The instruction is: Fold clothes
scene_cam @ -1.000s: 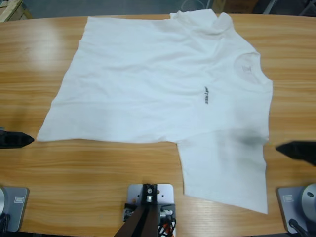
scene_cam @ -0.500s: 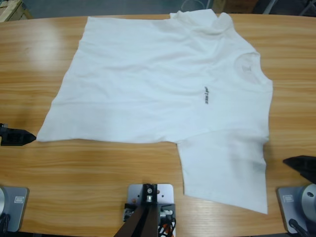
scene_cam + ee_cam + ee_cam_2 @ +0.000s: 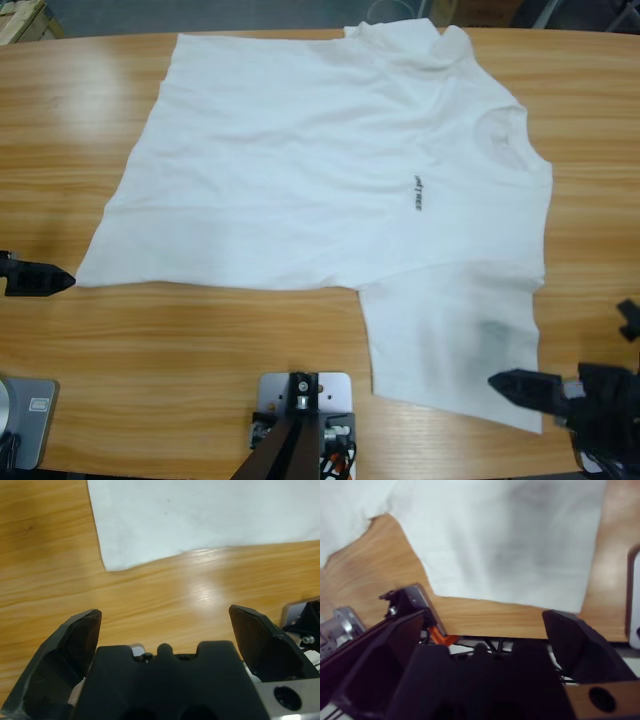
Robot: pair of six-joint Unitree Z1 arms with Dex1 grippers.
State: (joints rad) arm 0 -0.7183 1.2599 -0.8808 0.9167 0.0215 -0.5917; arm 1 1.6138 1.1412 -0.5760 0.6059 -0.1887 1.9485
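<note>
The clothes are one white T-shirt (image 3: 320, 170) lying flat on the wooden table (image 3: 180, 350), collar to the right, hem to the left, with a small dark logo (image 3: 417, 195) on the chest. My left gripper (image 3: 40, 279) hovers at the table's left edge, just short of the shirt's near hem corner. In the left wrist view the left gripper (image 3: 165, 615) is open, with that corner of the T-shirt (image 3: 200, 515) ahead. My right gripper (image 3: 520, 385) points left at the near sleeve's lower corner. The right wrist view shows the right gripper (image 3: 482, 622) open before the T-shirt's sleeve (image 3: 510, 540).
Bare wood runs along the near edge, between the shirt's hem side and the sleeve. The far sleeve reaches the table's back edge (image 3: 250, 36). A wooden crate (image 3: 20, 15) sits off the back left corner.
The right gripper has moved from the right edge toward the near side and leftward, up to the near sleeve's corner. The left gripper has barely shifted. The shirt lies unchanged.
</note>
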